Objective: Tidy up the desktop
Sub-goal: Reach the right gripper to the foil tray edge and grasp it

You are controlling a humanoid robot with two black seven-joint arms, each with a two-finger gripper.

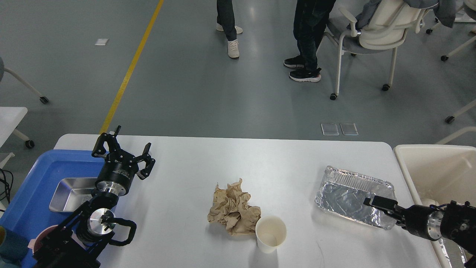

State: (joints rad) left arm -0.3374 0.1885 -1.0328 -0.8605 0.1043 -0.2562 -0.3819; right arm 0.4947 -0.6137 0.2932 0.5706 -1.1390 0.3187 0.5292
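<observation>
Blank paper cup (270, 234) beside crumpled paper (233, 208).

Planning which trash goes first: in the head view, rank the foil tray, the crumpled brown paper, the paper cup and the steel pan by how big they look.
1. foil tray, clearly the largest.
2. crumpled brown paper and steel pan: look alike, and my left arm covers part of the pan, so unranked.
3. paper cup, the smallest.
</observation>
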